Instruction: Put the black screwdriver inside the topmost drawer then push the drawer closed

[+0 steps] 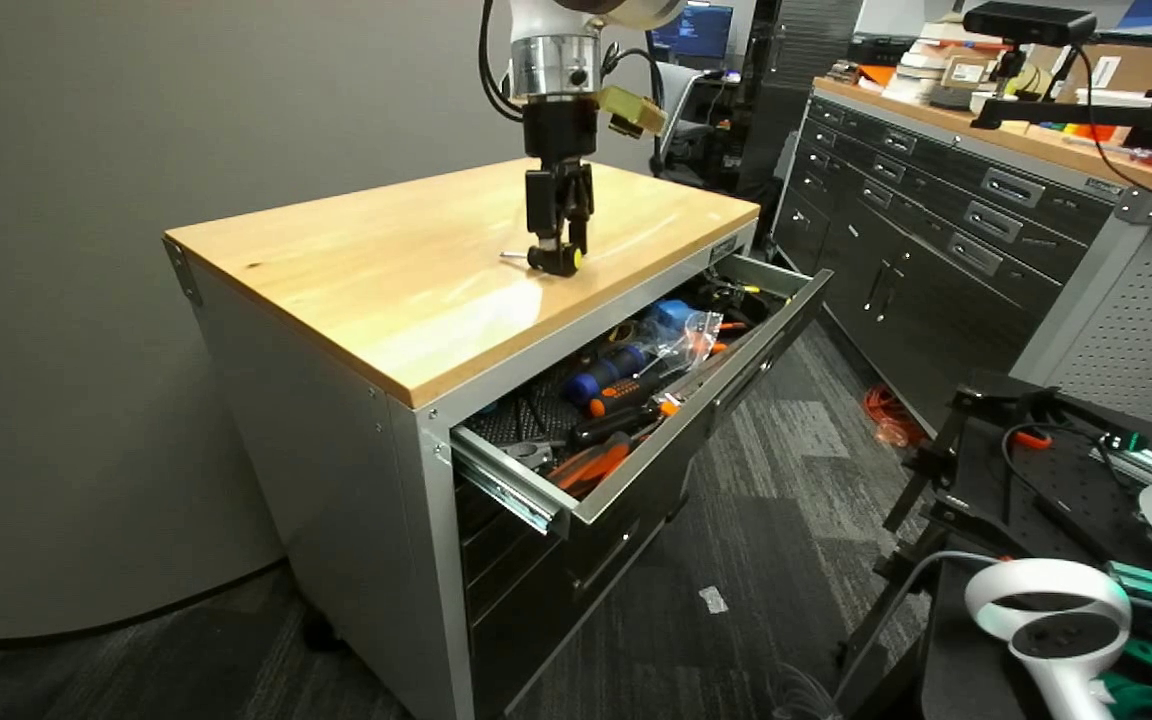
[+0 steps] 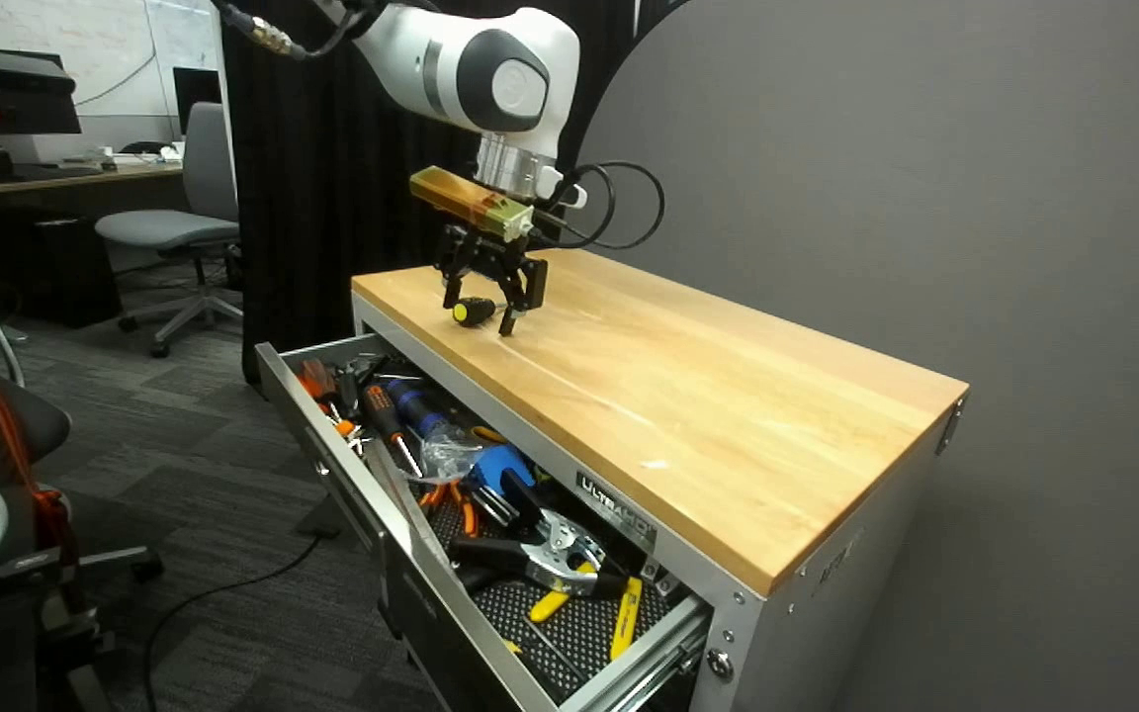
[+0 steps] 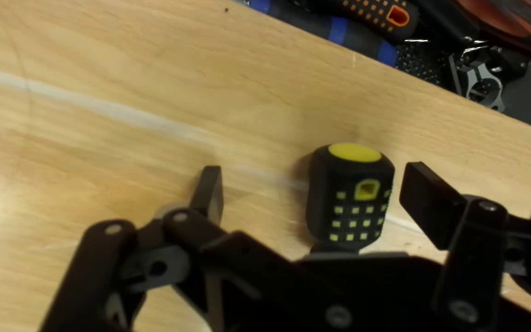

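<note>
Two fingers (image 3: 424, 205) are standing wide apart on my gripper (image 3: 317, 196), and between them the screwdriver (image 3: 351, 203) is lying, its black handle dotted with yellow. In the wrist view the handle is sitting much nearer the finger on the right of the picture, with a thin gap showing there. I am pointing downward over the wood top (image 1: 356, 270) of the cabinet (image 1: 316, 430), and the screwdriver is resting on its side on that top, near the edge above the drawer (image 1: 704, 402). In an exterior view its yellow end is facing the drawer side, and its shaft (image 1: 513, 255) is pointing away. Whether my fingertips are touching the top, I am not able to tell.

The drawer, topmost in the cabinet, is standing pulled out and is holding a jumble of tools (image 2: 500, 465). In an exterior view a blue-banded tool (image 1: 606, 372) is lying beside an orange-and-black handle (image 1: 624, 394), and a clear bag (image 1: 696, 345) is resting near both. In an exterior view a clamp (image 2: 560, 556) is lying close to two yellow handles (image 2: 627, 618). A gray chair (image 2: 169, 227) is standing in the background, and a white controller (image 1: 1056, 638) is showing at the lower right of an exterior view.
</note>
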